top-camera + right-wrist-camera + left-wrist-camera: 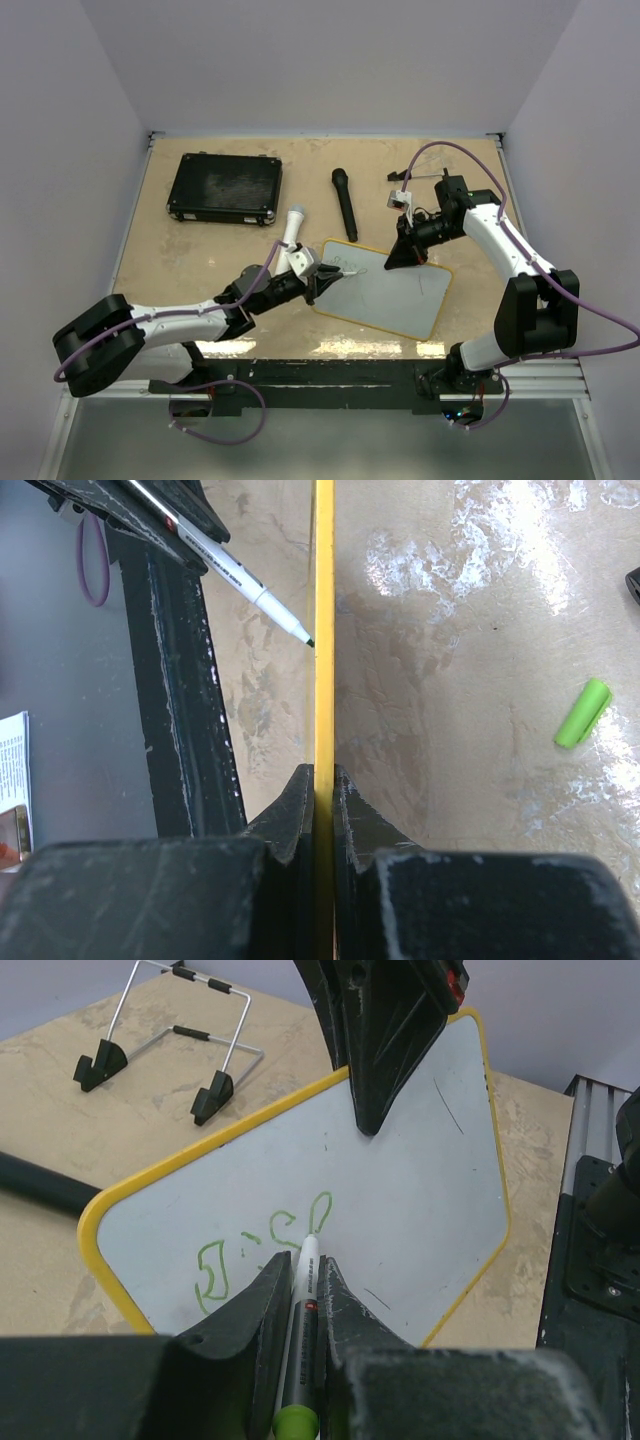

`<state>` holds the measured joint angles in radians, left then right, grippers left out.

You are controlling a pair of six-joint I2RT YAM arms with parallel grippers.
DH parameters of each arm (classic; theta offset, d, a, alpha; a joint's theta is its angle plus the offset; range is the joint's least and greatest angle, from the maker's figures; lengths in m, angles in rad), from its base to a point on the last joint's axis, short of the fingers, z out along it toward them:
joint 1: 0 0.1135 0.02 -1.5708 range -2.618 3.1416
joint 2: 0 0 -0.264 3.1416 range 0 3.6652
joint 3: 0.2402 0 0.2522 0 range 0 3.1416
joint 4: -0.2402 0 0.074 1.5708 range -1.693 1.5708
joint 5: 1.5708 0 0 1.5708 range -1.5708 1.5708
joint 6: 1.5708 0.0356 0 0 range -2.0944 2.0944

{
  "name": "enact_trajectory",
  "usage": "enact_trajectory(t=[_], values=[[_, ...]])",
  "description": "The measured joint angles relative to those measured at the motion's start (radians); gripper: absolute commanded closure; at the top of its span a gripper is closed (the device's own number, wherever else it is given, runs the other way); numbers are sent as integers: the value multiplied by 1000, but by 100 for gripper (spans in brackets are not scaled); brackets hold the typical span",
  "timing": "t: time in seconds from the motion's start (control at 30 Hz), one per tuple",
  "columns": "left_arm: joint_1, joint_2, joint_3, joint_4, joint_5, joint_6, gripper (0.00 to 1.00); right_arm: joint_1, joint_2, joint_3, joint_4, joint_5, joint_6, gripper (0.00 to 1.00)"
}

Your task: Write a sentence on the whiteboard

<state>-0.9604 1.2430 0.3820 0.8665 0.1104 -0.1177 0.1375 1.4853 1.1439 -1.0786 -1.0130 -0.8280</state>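
Observation:
The whiteboard, white with a yellow rim, lies tilted at the table's front middle. My right gripper is shut on its far rim; the right wrist view shows the rim edge-on between the jaws of my right gripper. My left gripper is shut on a white and grey marker with a green end. The marker's tip rests on the board at a few green handwritten letters near its left corner. The marker also shows in the right wrist view.
A black case lies at the back left. A black stick-shaped object and a white cylindrical object lie behind the board. A wire stand stands beyond it. A green cap lies on the table.

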Motion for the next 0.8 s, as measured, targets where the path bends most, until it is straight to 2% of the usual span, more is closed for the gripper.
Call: enact_trajectory(t=[0.33,0.8], values=[[5,-11,-21,-6,13,-3,100,0,0,0,0,0,0,100],[4,79,9,23,82,-30,100,-1,-1,0,0,0,0,100]])
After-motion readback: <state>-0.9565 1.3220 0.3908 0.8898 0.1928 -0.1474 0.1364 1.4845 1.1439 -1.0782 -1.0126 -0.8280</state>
